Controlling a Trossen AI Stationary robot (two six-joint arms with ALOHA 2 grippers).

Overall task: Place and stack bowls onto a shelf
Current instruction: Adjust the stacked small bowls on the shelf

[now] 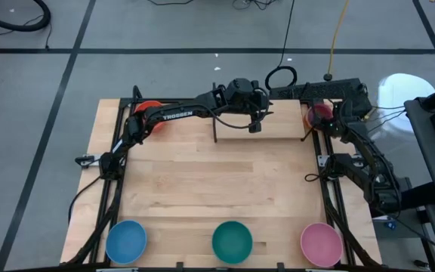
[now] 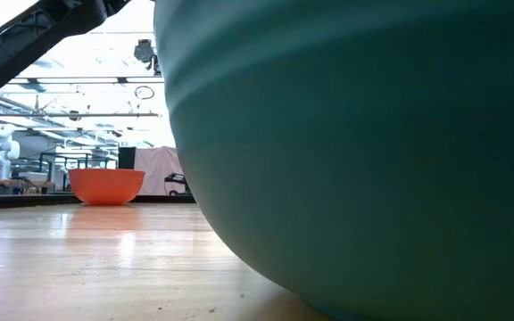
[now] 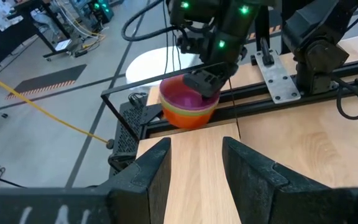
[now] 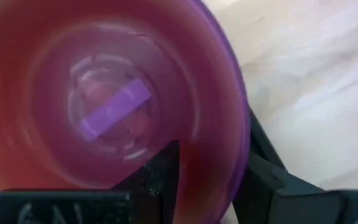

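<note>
We start with the stack of small bowls [image 3: 188,106] at the far right corner of the tabletop [image 1: 217,189]: a purple bowl [image 4: 229,124] nested on orange and green ones, sitting on the wood beside the black rail [image 3: 303,78]. The right gripper [image 3: 207,84] is down on it; in the right wrist view one finger sits inside the purple rim and the other outside, jaws apart and straddling the wall, so we judge a rim pinch being set up, not yet a closed hold. That corner is tight: rail and frame close by, so a lift straight up looks like the clear way out.

The red-orange bowl [image 1: 148,108] sits at the far left corner, partly under the left arm. The blue bowl [image 1: 126,240], teal bowl [image 1: 232,240] and pink bowl [image 1: 321,242] line the near edge, well apart from each other; the teal one fills the low view.

The left gripper [image 1: 254,123] hovers at far centre over the shelf [image 1: 278,125], fingers spread and empty, facing the stack; it waits, we judge.

The middle of the tabletop is open wood for carrying; the left gripper sits over the shelf, which could crowd a placement.
</note>
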